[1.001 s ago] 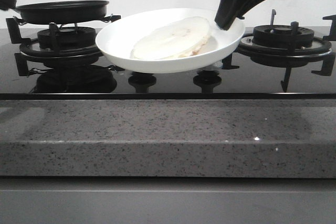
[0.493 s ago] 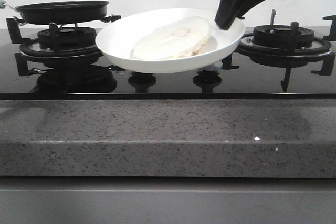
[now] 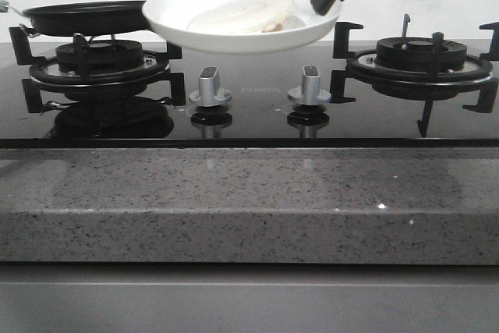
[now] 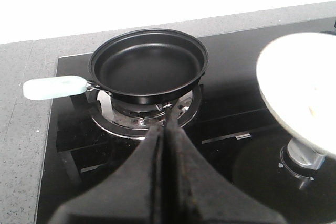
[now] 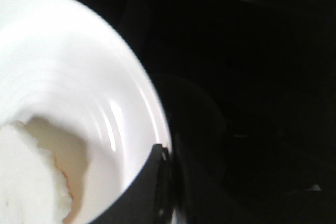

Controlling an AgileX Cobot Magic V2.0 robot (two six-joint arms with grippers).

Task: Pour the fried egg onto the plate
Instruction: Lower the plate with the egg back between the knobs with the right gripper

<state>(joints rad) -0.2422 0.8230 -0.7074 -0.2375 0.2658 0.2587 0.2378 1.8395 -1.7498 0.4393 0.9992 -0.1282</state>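
two grippers on my screens: my right gripper [image 3: 326, 1] pinches the rim of the plate [image 3: 168, 17], held off the hob near the worktop's back edge, the fried egg [image 3: 242, 15] lying in it. my left gripper [image 4: 167, 129] has its jaws pressed together on nothing, near the empty frying pan [image 4: 148, 65] on the back-left burner [image 3: 97, 64].

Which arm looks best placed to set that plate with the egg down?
The right arm. Its tool already grips the plate by the rim, fried egg inside. The left tool is shut, holding nothing, near the empty pan.
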